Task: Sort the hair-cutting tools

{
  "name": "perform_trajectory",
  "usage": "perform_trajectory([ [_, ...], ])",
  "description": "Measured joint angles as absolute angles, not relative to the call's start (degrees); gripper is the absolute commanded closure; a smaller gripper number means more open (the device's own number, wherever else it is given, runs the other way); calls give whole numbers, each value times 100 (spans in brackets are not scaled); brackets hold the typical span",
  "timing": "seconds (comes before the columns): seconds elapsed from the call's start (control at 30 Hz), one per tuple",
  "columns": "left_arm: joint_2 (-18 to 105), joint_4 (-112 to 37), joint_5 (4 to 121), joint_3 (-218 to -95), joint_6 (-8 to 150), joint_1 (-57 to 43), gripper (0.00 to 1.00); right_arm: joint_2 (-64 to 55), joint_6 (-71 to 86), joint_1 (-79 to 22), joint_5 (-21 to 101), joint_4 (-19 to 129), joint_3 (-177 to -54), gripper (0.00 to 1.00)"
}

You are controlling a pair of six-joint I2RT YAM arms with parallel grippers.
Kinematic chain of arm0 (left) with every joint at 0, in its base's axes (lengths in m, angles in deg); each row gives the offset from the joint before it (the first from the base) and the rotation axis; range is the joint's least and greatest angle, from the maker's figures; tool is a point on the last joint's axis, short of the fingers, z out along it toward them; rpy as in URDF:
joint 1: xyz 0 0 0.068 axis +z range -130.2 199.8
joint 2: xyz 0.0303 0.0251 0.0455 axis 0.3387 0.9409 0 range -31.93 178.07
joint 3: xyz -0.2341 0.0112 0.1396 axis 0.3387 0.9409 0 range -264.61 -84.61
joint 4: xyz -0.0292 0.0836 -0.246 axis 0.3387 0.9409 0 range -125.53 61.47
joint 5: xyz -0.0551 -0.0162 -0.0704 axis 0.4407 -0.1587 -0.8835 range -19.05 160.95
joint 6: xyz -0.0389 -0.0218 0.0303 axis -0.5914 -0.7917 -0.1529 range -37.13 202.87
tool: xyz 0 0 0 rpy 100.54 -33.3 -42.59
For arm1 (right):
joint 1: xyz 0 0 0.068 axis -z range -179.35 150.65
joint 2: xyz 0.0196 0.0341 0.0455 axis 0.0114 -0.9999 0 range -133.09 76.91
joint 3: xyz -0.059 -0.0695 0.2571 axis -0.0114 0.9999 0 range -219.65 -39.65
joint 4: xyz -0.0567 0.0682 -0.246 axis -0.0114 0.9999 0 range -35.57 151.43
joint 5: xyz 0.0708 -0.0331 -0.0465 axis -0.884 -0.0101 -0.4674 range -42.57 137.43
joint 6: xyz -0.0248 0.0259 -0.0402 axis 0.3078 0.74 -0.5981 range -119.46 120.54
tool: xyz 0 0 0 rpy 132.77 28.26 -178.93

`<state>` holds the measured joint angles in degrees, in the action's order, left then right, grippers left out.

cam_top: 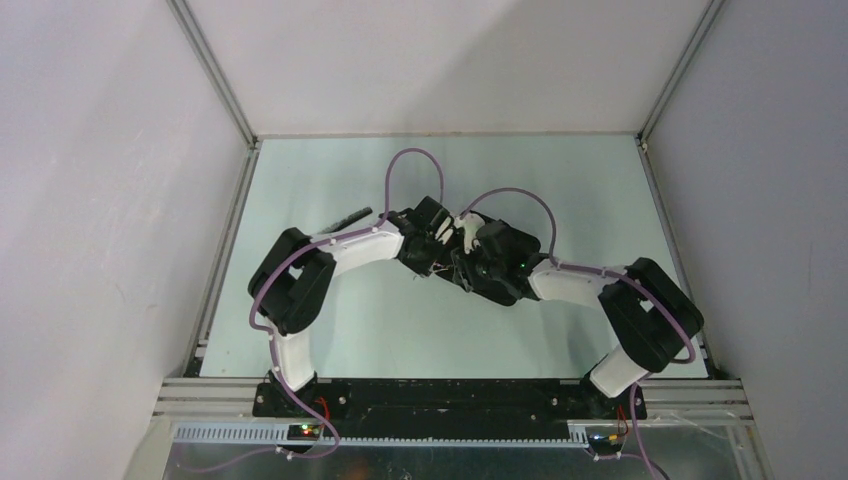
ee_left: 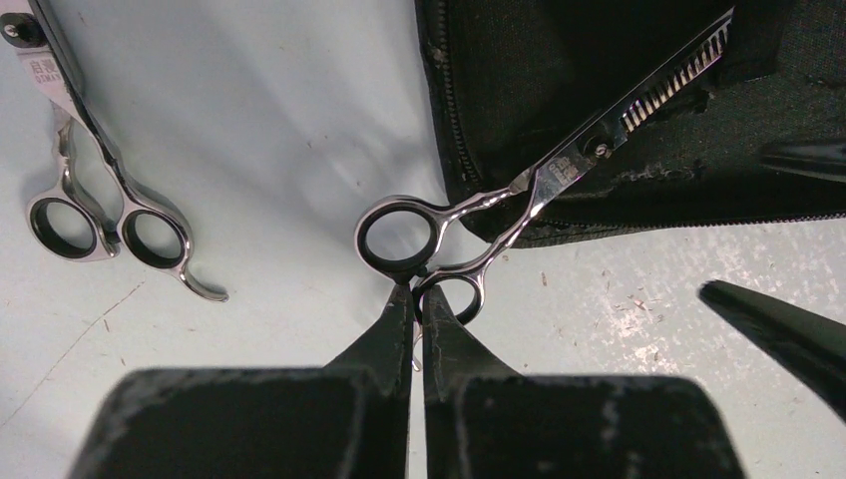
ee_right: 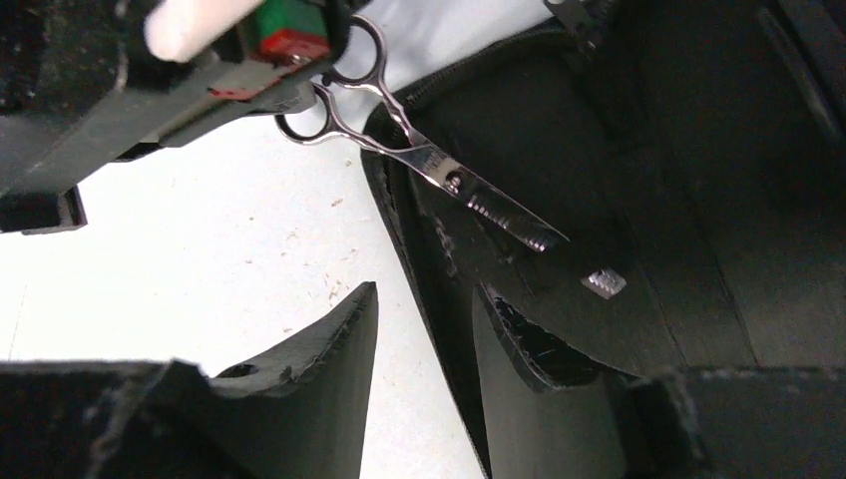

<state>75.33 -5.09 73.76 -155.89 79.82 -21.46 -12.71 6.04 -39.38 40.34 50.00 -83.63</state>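
Our left gripper [ee_left: 416, 299] pinches the toothed scissors [ee_left: 559, 170], blades toward one o'clock over the pouch [ee_left: 559, 60]; our right gripper [ee_right: 429, 304] gapes.

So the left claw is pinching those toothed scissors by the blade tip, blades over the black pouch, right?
Not the blade tip: the left wrist view shows the left claw pinching the scissors by the ring handles, blades over the black pouch.

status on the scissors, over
Left claw shut on thinning scissors at the ring handle, blades over the pouch. Right claw open, straddling the pouch edge. Second scissors lies apart, not blocking.
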Motion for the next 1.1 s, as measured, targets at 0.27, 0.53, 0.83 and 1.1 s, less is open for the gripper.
perform_trajectory([
  [0.27,7533,-494,7263,-15589,7929,-2019,100,-1874,219,-4130,3597,4609,-8438,75],
  [0.53,7503,-426,7195,-15576,7881,-1931,100,-1975,-179,-4217,3586,4674,-8547,100],
  [0.83,6980,-61,7005,-15288,8227,-1879,100,-1673,-999,-4700,3146,5669,-8613,100],
  [1.1,6679,153,6596,-14940,8649,-1901,100,-1367,-1226,-4840,2480,6427,-8538,99],
])
